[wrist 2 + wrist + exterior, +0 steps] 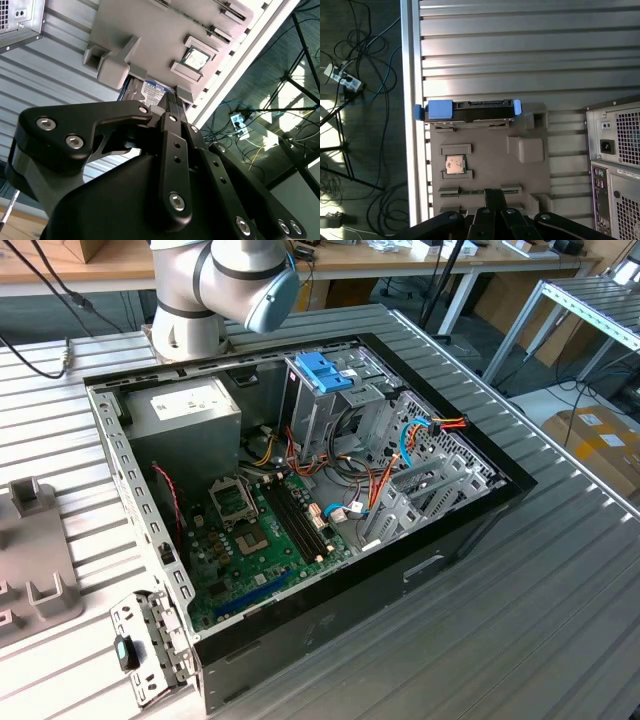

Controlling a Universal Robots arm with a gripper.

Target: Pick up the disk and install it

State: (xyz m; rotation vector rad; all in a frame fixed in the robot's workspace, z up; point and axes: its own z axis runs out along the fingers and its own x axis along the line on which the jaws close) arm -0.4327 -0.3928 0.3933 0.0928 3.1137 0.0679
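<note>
In both wrist views the gripper (494, 192) has its fingers together, with nothing between them. It hangs above the grey fixture (485, 145), which seats a processor (455, 164) in a recess. Beyond the processor, the disk (480, 112) stands on edge in a slot at the fixture's far end. This probably leaves its flat faces and blue carrier free for grasping. The gripper and disk are apart. In the exterior view the computer case (110, 440) lies open on its side, apparently so the drive cage (320, 410) can be reached from above.
</note>
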